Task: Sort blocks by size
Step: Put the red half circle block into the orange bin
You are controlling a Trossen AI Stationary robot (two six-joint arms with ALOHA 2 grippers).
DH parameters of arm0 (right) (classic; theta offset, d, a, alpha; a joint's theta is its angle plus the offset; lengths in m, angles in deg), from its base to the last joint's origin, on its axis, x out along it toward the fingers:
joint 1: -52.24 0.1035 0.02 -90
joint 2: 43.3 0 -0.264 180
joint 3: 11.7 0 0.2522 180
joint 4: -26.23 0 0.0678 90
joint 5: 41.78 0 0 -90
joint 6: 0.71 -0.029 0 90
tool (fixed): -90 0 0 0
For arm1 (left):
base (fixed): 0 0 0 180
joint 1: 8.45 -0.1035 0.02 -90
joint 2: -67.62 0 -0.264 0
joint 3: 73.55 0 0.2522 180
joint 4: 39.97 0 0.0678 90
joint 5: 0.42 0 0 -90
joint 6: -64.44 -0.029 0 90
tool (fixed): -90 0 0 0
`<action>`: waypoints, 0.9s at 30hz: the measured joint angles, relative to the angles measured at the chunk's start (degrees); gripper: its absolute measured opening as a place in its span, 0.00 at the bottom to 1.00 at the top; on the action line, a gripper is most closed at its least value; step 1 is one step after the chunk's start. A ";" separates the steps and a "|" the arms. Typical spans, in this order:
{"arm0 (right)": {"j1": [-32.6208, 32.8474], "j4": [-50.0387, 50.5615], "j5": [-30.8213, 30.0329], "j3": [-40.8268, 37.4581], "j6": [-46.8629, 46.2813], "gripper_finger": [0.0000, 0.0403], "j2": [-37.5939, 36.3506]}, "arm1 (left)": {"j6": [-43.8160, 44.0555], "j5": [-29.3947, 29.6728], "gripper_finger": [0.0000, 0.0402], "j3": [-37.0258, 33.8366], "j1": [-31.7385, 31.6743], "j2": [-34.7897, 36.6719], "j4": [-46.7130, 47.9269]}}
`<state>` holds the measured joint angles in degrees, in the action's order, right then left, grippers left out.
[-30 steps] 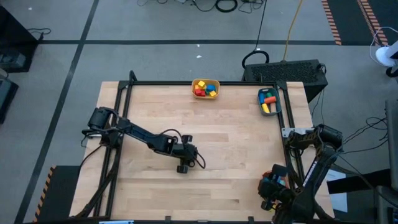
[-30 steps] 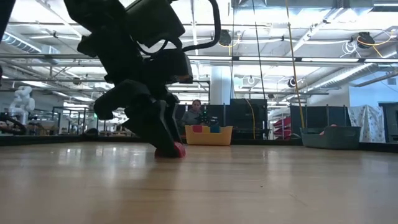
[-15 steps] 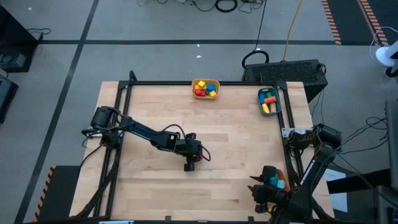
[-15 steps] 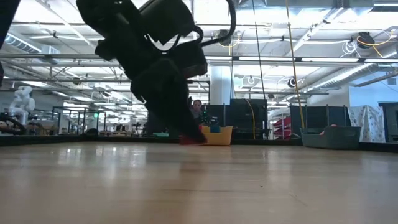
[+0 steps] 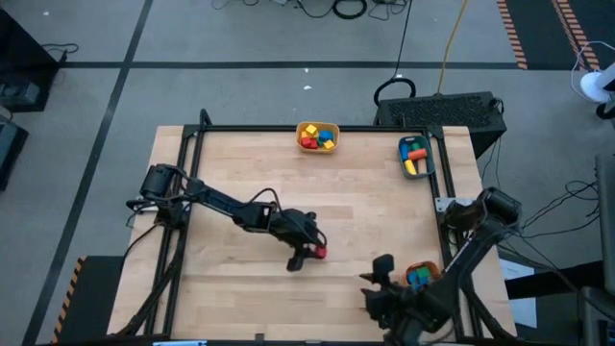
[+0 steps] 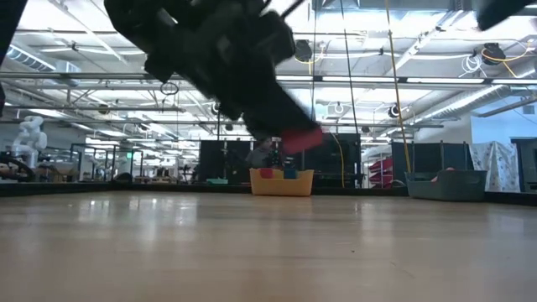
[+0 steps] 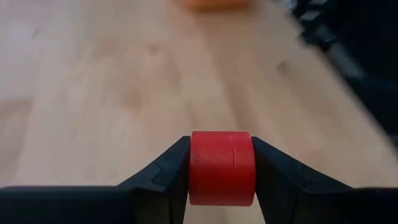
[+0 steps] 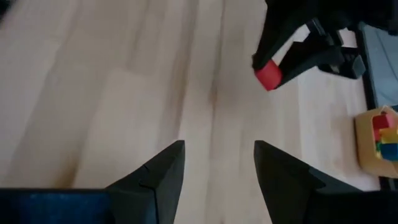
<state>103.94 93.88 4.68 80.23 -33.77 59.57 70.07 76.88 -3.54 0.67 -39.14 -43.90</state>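
left tool [image 5: 309,255]: grips red block [image 5: 319,252], mid-table | right tool [image 5: 377,288]: near front edge

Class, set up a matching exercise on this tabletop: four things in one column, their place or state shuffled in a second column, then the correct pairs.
Column one:
1. red block
2. yellow bin
3. right pincer
4. teal bin

Column two:
A. open, nothing between its fingers
B. at the table's far right corner
C. clamped in the left pincer, off the table
D. at the middle of the table's far edge

Pairs: 1-C, 2-D, 3-A, 4-B
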 joint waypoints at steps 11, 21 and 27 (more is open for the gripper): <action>-11.04 -14.96 0.00 -0.02 17.74 0.44 0.00 | -0.09 -4.82 0.37 0.02 2.17 0.11 -10.60; -14.64 -18.10 3.57 -0.02 25.49 0.44 0.00 | 0.02 -4.79 0.37 0.02 3.40 0.11 -11.18; -15.45 -18.86 3.61 -0.02 26.07 0.44 0.00 | 0.88 -4.77 0.35 0.02 3.39 0.12 -12.37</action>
<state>88.49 75.02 8.29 80.21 -7.70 59.57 70.95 72.11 -3.52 4.06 -39.03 -56.28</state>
